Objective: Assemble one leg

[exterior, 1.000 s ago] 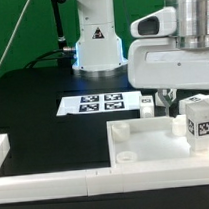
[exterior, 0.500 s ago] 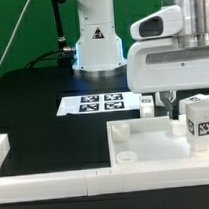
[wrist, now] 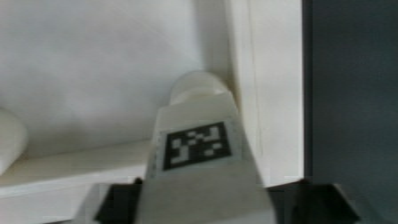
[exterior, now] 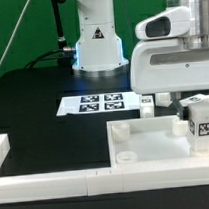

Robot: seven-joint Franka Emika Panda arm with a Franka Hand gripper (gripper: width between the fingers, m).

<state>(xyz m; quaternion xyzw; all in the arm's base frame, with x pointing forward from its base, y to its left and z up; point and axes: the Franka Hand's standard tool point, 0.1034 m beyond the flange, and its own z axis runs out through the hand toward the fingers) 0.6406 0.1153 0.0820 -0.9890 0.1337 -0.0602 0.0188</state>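
Standing upright over the tabletop (exterior: 145, 150) near its corner on the exterior view's right, the leg (exterior: 201, 119) is between the closing jaws of the gripper (exterior: 183, 106); the marker board (exterior: 95, 103) lies behind.

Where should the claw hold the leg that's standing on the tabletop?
Grip the leg near its upper half, across two opposite flat side faces, coming straight down from above. It stands upright on the tabletop, so its top is free. The wrist view shows the claw closing on its sides.
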